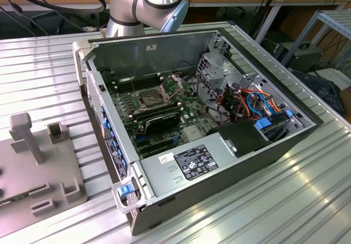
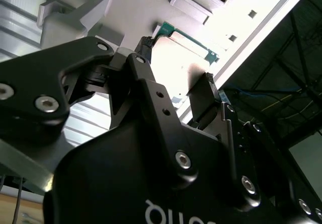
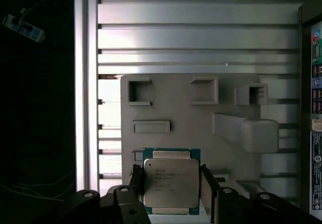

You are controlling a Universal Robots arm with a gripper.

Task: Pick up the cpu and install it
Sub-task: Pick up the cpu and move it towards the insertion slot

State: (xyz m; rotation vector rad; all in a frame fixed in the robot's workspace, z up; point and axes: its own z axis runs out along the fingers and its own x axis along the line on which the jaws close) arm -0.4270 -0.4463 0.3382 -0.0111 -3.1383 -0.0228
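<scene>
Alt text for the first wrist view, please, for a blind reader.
The claw grips the cpu, a silver-topped chip on a green board, by two opposite edges. Behind it lies a grey holder plate on a ribbed metal table.

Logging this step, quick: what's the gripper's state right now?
Gripper: closed on the cpu, jaws against two opposite edges.

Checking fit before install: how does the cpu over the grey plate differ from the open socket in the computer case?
The cpu has a dull silver top on a green board; the socket is dark, its metal frame hinged up. The cpu is outside the computer case, over the grey fixture plate; the socket sits inside it, on the motherboard. Both look roughly square.
</scene>
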